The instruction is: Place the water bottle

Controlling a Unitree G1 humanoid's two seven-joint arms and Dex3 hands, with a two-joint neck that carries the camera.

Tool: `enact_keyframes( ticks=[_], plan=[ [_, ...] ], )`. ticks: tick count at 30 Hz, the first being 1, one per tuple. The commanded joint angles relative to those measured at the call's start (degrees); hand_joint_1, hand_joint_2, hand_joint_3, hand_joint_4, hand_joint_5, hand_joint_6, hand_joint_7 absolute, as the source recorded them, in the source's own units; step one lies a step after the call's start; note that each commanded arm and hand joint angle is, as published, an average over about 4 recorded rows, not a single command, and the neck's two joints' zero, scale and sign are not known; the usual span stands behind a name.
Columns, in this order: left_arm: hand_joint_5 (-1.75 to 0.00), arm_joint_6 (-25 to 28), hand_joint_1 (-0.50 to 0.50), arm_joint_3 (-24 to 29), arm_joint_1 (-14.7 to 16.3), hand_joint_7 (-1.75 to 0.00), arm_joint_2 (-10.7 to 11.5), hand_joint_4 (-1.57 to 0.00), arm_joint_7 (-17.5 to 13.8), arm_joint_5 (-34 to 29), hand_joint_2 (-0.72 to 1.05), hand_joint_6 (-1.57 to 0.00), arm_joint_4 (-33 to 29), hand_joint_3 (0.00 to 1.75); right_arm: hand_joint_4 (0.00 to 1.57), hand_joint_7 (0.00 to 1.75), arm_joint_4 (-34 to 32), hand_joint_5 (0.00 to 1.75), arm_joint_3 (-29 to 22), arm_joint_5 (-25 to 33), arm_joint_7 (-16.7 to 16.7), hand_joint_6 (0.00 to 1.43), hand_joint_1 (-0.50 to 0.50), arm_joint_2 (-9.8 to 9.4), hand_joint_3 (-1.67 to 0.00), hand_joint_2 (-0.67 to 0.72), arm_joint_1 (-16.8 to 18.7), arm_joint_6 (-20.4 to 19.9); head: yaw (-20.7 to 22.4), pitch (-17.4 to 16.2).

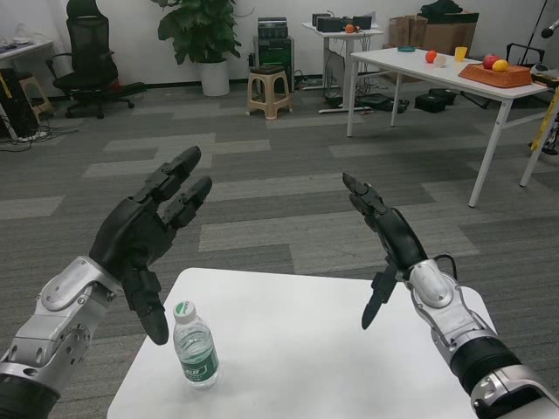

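A small clear plastic water bottle (196,343) stands upright on the near left part of a white table (332,358). It has a white screw cap and a green label wrapped around its middle; the label carries white markings, but they are too small to read. The bottle is see-through, and no other object touches it.

Just left of the bottle and raised above the table is the robot's left hand (144,237), black on a silver forearm. Its fingers are spread apart and extended forward, its thumb points down close beside the bottle's cap, and it holds nothing.

On the right side, well apart from the bottle, the right hand (384,236) is also lifted above the table, fingers stretched out and apart, thumb hanging down, empty.

Beyond the table lies grey striped carpet (279,175). Farther back on the right stands a long white table (454,74) with a wooden tray (493,75) of fruit and a yellow cup (460,53). Farther still, a beige stool (269,92) sits mid-room, a black office chair (87,57) on the left, and a potted plant (205,39) against the far wall.
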Motion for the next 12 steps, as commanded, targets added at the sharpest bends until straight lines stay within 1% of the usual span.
enact_keyframes(
  ticks=[1, 2, 12],
  plan=[
    [0.00, 0.46, -0.50, -0.02, 0.19, -0.07, 0.85, 0.00, -0.14, 0.25, -0.46, 0.00, -0.18, 0.07, 0.00, 0.00, -0.62, 0.00, -0.05, 0.31, -0.11, 0.00, -0.46, -0.34, 0.00, 0.66, -0.48, -0.12, -0.03, 0.03],
    [0.00, 0.46, -0.50, -0.02, 0.19, -0.07, 0.83, 0.00, -0.14, 0.25, -0.46, 0.00, -0.18, 0.09, 0.00, 0.00, -0.62, 0.00, -0.05, 0.31, -0.11, 0.00, -0.46, -0.34, 0.00, 0.66, -0.48, -0.12, 0.00, 0.04],
    [0.00, 0.99, -0.50, -0.02, 0.19, -0.07, 0.70, 0.00, -0.14, 0.25, -0.46, 0.00, -0.30, 0.09, 0.00, 0.00, -0.53, 0.00, -0.05, 0.31, -0.11, 0.00, -0.46, -0.42, 0.00, 0.66, -0.48, -0.12, 0.13, 0.22]
  ],
)
